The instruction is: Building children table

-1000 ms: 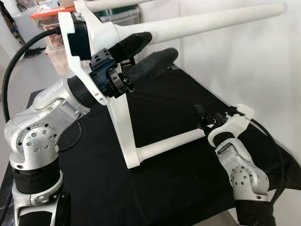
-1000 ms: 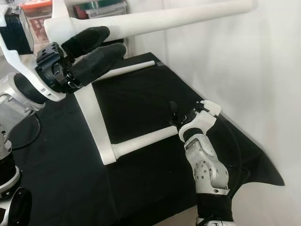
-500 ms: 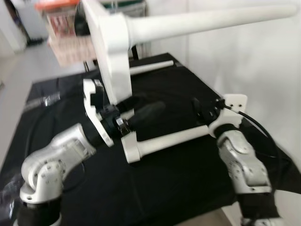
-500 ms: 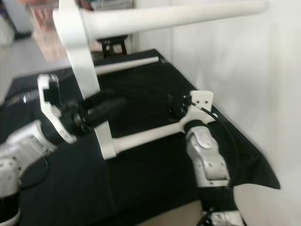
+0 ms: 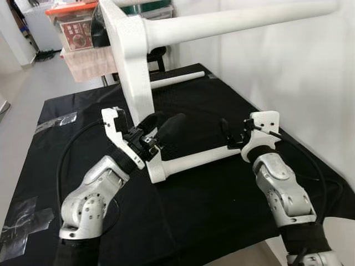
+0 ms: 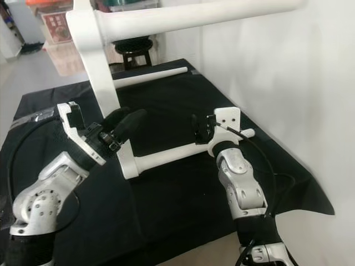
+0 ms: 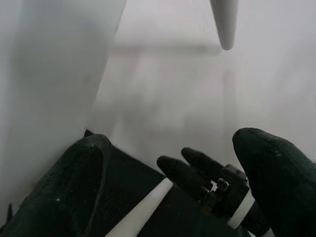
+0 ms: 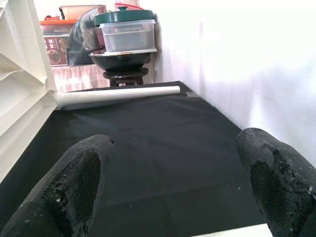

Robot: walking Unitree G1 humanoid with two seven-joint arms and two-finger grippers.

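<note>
The white children's table stands on its side on the black cloth. Its top (image 5: 128, 61) is upright. One leg (image 5: 238, 19) juts out high to the right, another leg (image 5: 191, 160) runs low over the cloth, and a third leg (image 5: 172, 80) lies farther back. My left gripper (image 5: 163, 124) is open beside the top's lower corner, with one of its fingers (image 7: 64, 192) close against the panel. My right gripper (image 5: 234, 132) is open at the low leg's free end, its fingers (image 8: 74, 182) spread just above the leg (image 8: 237, 231).
A black cloth (image 5: 61, 138) covers the work table, with tape patches (image 5: 22, 227) near its left edge. A white wall (image 5: 294, 77) runs close along the right. Behind stand a stool (image 8: 123, 74) with a pot and lidded tub, and storage boxes (image 5: 77, 33).
My left arm has come down from beside the high leg to the lower corner of the table top. The camera view has shifted. The right gripper stays at the low leg's end.
</note>
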